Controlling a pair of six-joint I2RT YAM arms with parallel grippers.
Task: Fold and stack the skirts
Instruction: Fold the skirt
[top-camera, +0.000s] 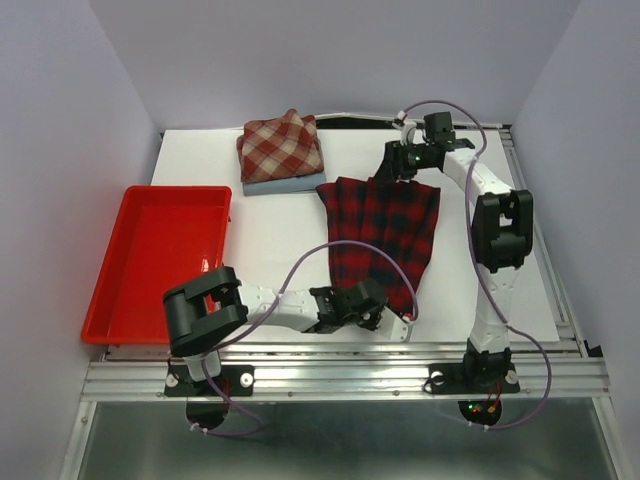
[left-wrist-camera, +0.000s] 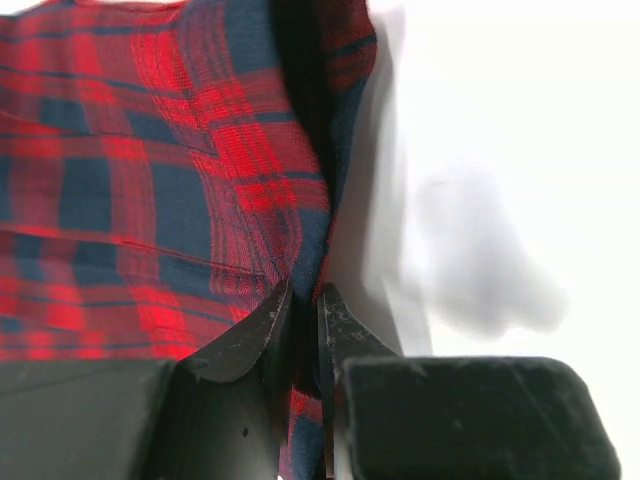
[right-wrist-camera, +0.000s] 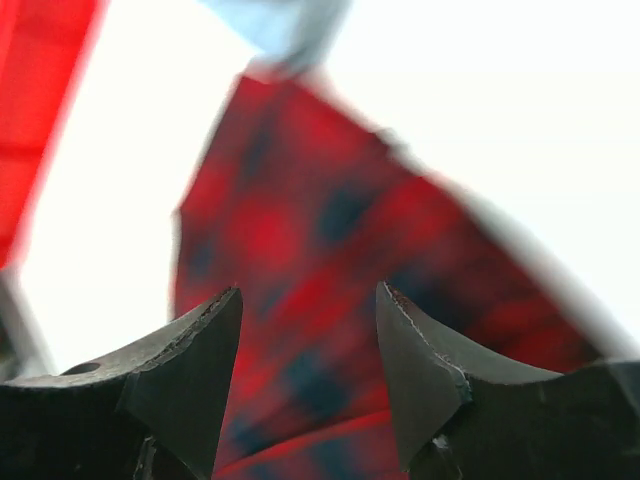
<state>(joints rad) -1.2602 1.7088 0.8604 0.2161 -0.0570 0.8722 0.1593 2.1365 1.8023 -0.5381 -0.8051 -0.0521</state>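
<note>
— Where is the plaid skirt relative to the left gripper?
— Its edge runs between the jaws, which are pinched on the cloth. The rest spreads ahead of them.
— And the right gripper?
— Its jaws are apart and hold nothing. The skirt lies just ahead, under them, and the folded check skirt lies farther off.

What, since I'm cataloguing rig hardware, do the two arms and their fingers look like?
The left arm and right arm match: chunky black joint housings joined by white link segments, each trailed by a thin lilac cable. Small red and green lights glow by the right arm's base. Both pairs of fingers are matte black, tapering to pointed tips, with scuffed edges.
</note>
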